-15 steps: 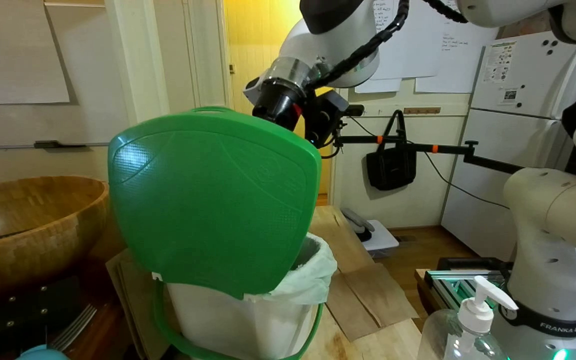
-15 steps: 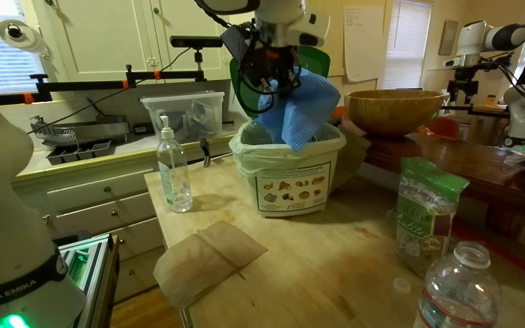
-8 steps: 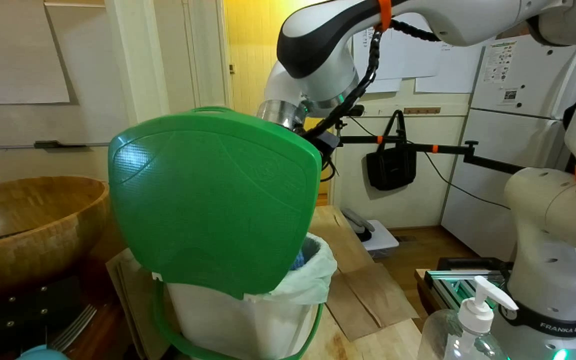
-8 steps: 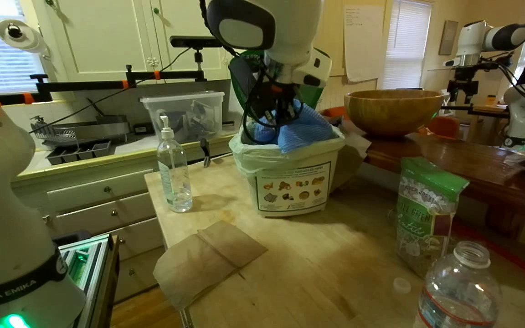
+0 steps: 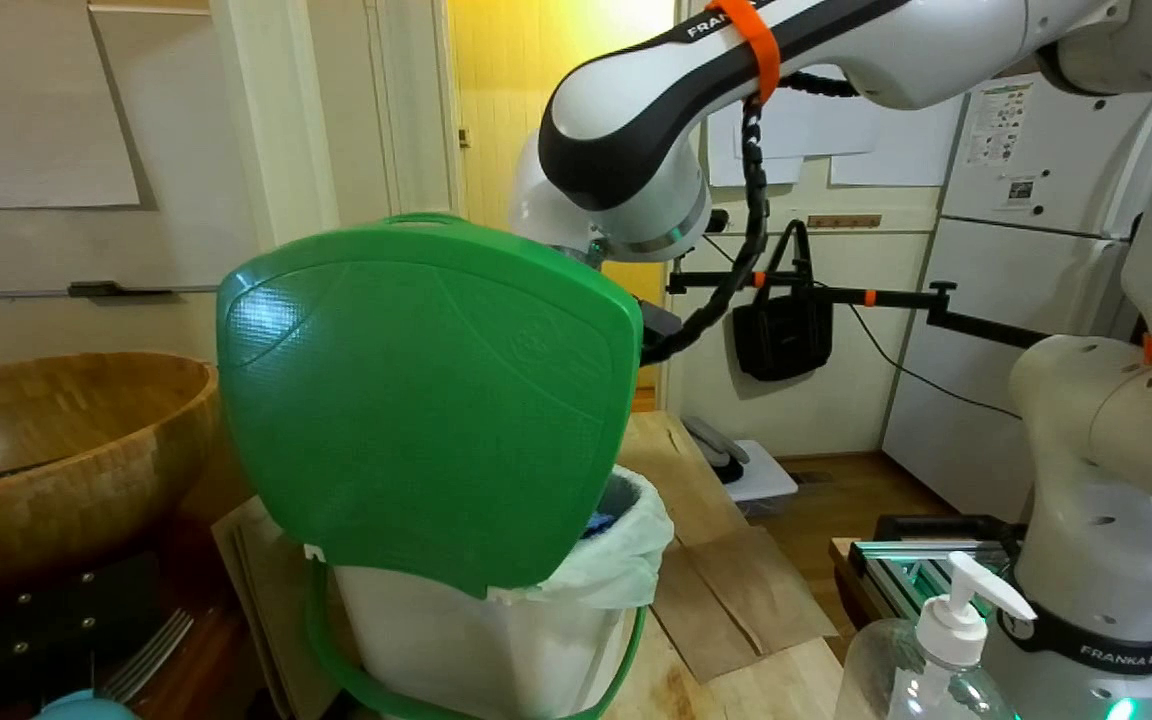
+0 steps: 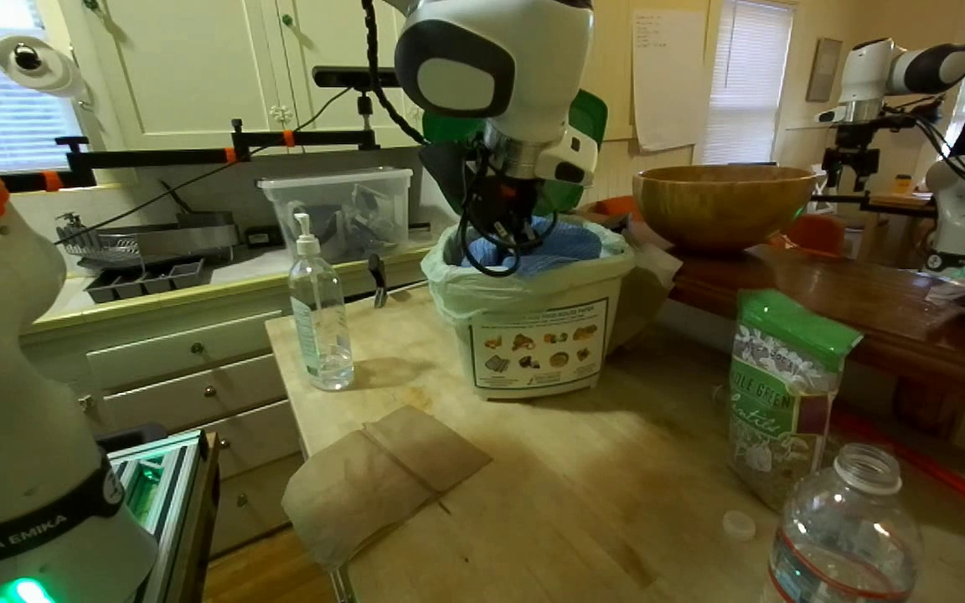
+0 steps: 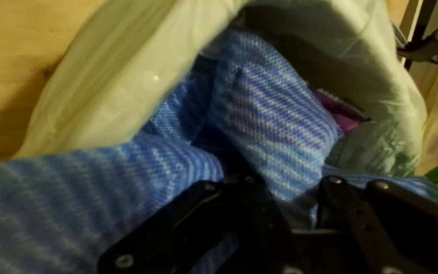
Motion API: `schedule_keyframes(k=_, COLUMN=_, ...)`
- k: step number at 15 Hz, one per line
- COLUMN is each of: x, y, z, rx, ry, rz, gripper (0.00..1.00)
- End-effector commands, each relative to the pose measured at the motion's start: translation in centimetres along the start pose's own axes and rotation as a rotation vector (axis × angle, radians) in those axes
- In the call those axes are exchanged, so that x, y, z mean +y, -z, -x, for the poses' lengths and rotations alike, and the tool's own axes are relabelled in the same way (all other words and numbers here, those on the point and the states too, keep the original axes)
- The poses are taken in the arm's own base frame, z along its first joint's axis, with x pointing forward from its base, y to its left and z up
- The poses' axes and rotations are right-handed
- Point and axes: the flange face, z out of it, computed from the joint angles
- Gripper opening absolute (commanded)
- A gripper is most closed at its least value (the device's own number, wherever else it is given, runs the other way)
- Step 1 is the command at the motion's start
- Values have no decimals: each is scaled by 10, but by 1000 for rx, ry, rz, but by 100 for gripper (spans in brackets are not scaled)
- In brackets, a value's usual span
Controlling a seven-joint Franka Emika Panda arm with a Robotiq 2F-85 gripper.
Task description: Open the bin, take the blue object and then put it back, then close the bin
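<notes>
You're likely at put-back: press the blue cloth (image 7: 272, 114), lying in the mouth of the bin (image 6: 541, 352), deep enough for the lid (image 5: 426, 400) to close. I cannot tell whether your gripper (image 7: 287, 186) clamps it. Crumpled, the cloth shows no clear long axis; 1 fold points away from the gripper.

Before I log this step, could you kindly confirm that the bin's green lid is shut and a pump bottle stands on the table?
Not quite: the green lid stands raised, leaving the bin open, as both exterior views show. The pump bottle does stand on the table.
</notes>
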Motion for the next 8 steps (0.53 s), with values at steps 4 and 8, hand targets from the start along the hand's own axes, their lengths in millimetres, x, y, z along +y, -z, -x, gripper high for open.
schedule_keyframes(k=4, x=-6, y=0, z=-2, rx=20, ry=79, rz=131, gripper=81)
schedule_keyframes(k=8, x=-12, y=14, z=-3, rx=71, ry=81, rz=132, gripper=100)
